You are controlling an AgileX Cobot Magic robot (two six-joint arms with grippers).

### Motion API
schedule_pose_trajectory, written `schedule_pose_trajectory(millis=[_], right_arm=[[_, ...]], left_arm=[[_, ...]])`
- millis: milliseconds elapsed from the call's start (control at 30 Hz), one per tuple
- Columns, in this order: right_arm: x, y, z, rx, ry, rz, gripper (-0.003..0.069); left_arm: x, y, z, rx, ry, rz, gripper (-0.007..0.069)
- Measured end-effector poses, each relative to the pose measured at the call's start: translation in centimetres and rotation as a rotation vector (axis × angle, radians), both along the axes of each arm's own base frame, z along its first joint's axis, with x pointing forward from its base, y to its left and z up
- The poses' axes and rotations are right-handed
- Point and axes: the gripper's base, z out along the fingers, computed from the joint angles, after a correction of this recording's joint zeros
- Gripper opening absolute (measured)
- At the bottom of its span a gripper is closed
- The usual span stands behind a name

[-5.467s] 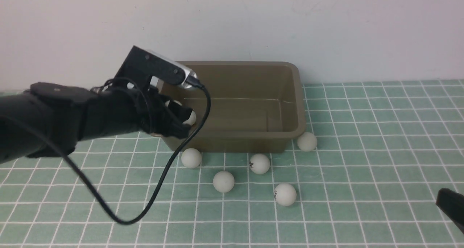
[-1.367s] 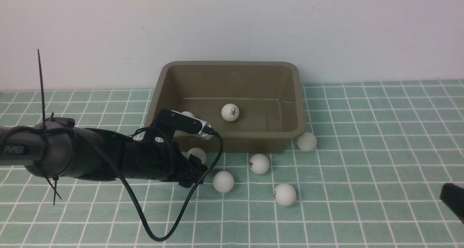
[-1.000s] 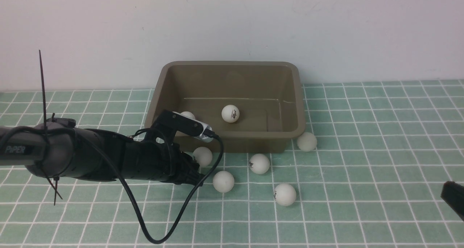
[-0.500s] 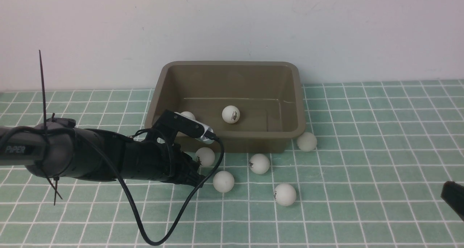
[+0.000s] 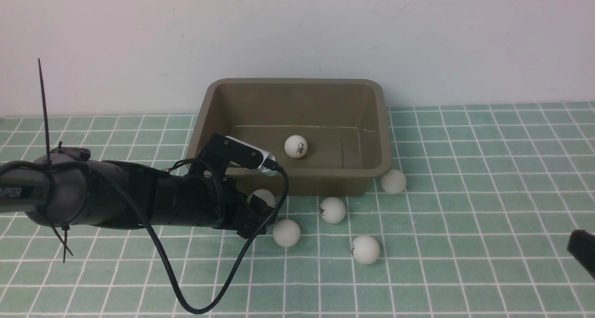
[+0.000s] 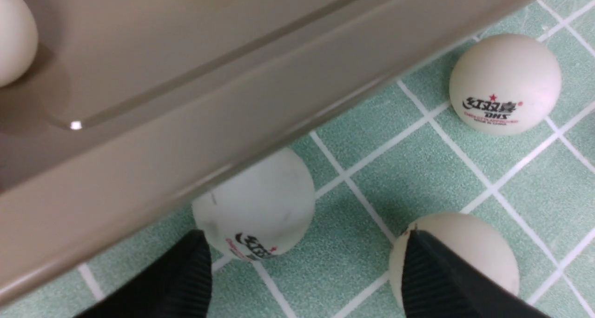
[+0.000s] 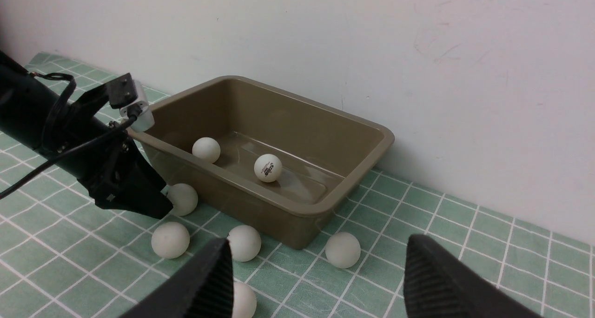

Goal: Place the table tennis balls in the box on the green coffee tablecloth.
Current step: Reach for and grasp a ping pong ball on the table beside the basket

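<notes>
The olive-brown box [image 5: 385, 136] stands on the green coffee tablecloth [image 5: 465, 192] against the wall. Two table tennis balls lie inside it: one [image 5: 296, 146] mid-floor, another [image 7: 206, 149] near its left end. Several more rest on the cloth in front: [image 5: 286, 233], [image 5: 333, 210], [image 5: 366, 249], [image 5: 393, 182]. My left gripper [image 5: 260, 213] sits low at the box's front left, open. One ball [image 6: 253, 206] lies against the box wall [image 6: 232, 122] by one finger, apart from the pads. Another ball [image 6: 479, 241] lies behind the other finger. My right gripper [image 7: 318, 248] hovers open and empty at the right.
A white wall rises right behind the box. The left arm's black cable [image 5: 186, 304] loops down onto the cloth in front of the arm. Only the tip of the right gripper [image 5: 583, 253] shows at the front view's right edge.
The left gripper's jaws have opened; they were shut beside the ball. The arm has risen slightly and edged right. The ball by the box wall shifted a little. The right gripper stays put.
</notes>
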Motion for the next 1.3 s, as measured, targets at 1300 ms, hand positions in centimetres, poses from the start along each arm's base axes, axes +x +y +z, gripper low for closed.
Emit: schedule_pose_trajectory(millis=[1300], right_arm=[[0.1, -0.2, 0.2, 0.007, -0.027, -0.029, 0.0451]], left_arm=[[2.5, -0.6, -0.9, -0.057, 0.047, 0.09, 0.0503]])
